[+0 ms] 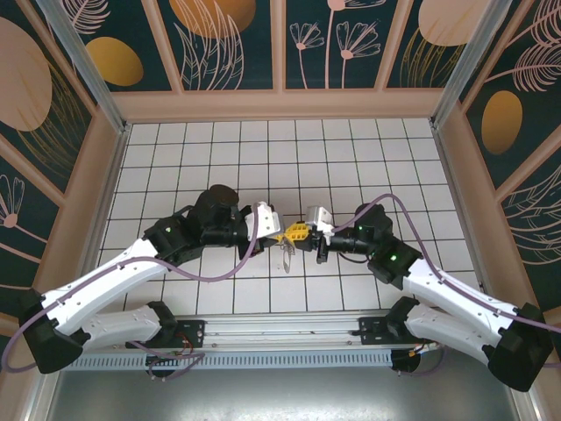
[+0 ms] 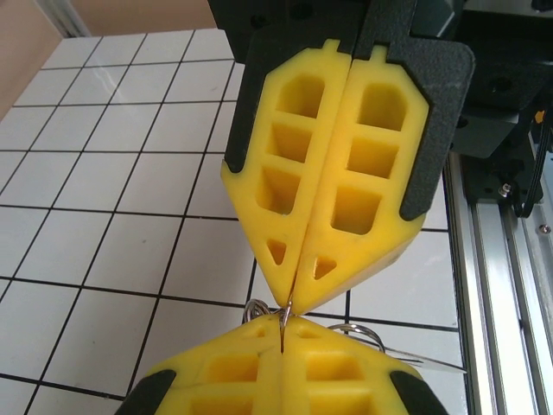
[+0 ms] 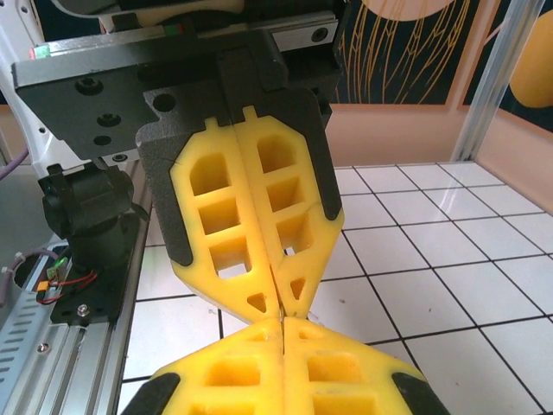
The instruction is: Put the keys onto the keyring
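Mid-bench: left claw and right claw meet tip to tip, both apparently pinched shut on the keyring wire, loops hanging just below. Likely light, stiff, springy, slippery; grip squarely on the wire near its split.

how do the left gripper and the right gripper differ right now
The left gripper reaches in from the left, the right gripper from the right, tips meeting over the tiles. The left gripper's seam pinches the keyring wire; whether the right gripper grips it too is unclear. Both have yellow lattice fingers and are shut.
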